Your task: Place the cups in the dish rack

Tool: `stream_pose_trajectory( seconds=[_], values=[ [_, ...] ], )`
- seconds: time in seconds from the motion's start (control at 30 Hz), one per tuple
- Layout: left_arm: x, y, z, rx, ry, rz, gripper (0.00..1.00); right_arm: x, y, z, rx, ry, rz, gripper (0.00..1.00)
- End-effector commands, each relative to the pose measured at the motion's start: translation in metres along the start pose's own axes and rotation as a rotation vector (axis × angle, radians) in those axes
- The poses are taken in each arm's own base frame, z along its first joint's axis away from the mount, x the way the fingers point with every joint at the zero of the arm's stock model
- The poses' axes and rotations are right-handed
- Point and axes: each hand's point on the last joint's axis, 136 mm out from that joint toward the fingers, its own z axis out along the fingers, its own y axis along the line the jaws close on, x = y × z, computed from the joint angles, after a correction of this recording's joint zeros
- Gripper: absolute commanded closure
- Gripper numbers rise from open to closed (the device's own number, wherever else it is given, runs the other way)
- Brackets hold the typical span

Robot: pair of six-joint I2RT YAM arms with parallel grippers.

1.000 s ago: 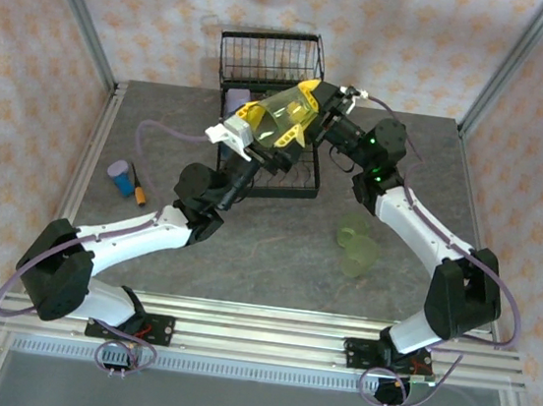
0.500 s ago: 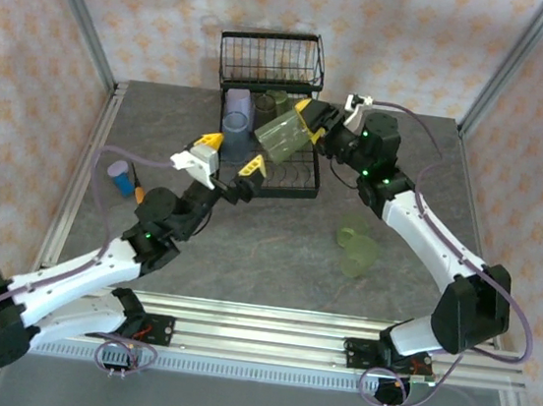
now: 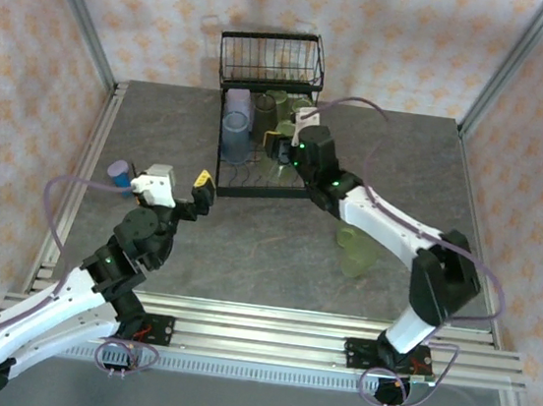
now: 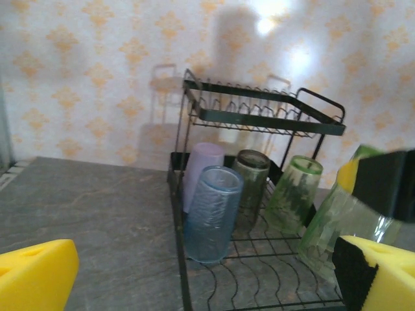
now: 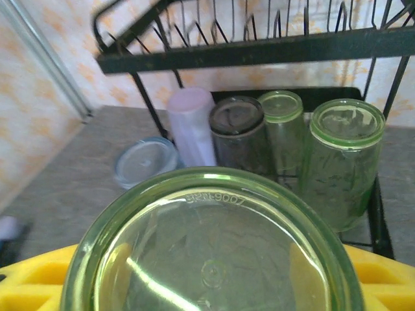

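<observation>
The held green tumbler is clamped between the right jaws, its base toward the wrist camera; it leans tilted over the slotted tray of the dish rack, toward the tray's 3 o'clock side; whether it touches the wires I cannot tell. In the top view the rack stands at 12 o'clock on the counter, its raised wire basket at the far end.

Under that basket a row of tumblers stands on the tray, bases up: a lavender tumbler toward 9 o'clock; a smoky dark tumbler just beside it; then a second green tumbler and a third green tumbler toward 3 o'clock. A light blue tumbler stands at the lavender one's 6 o'clock, just beside it.

Two loose green tumblers lie close together on the counter at about 4 o'clock from the rack, well apart from it.

The left jaws stand wide with nothing between them, over the counter at about 8 o'clock from the rack and facing it; a small blue-purple cylinder stands near the counter's 9 o'clock edge, just beside that wrist.
</observation>
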Motion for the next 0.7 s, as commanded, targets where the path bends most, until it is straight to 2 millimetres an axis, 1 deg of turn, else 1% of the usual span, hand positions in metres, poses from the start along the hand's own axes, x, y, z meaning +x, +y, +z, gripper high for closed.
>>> stream_pose_trajectory(
  seconds=[0.0, 0.1, 0.27, 0.47, 0.67],
  values=[
    [0.007, 0.026, -0.005, -0.114, 0.024, 0.003, 0.01, -0.024, -0.007, 0.018, 0.101, -0.134, -0.096, 0.43],
    [0.009, 0.029, -0.007, -0.119, 0.026, -0.004, 0.01, -0.013, -0.001, 0.043, 0.098, -0.126, -0.111, 0.42],
    [0.009, 0.027, -0.007, -0.111, 0.032, -0.010, 0.01, -0.004, 0.002, 0.075, 0.111, -0.146, -0.122, 0.42],
    [0.006, 0.024, -0.006, -0.099, 0.041, 0.003, 0.01, 0.006, 0.001, 0.101, 0.143, -0.143, -0.165, 0.42],
    [0.005, 0.025, -0.007, -0.100, 0.042, 0.002, 0.01, 0.010, 0.002, 0.118, 0.152, -0.170, -0.202, 0.42]
  ],
)
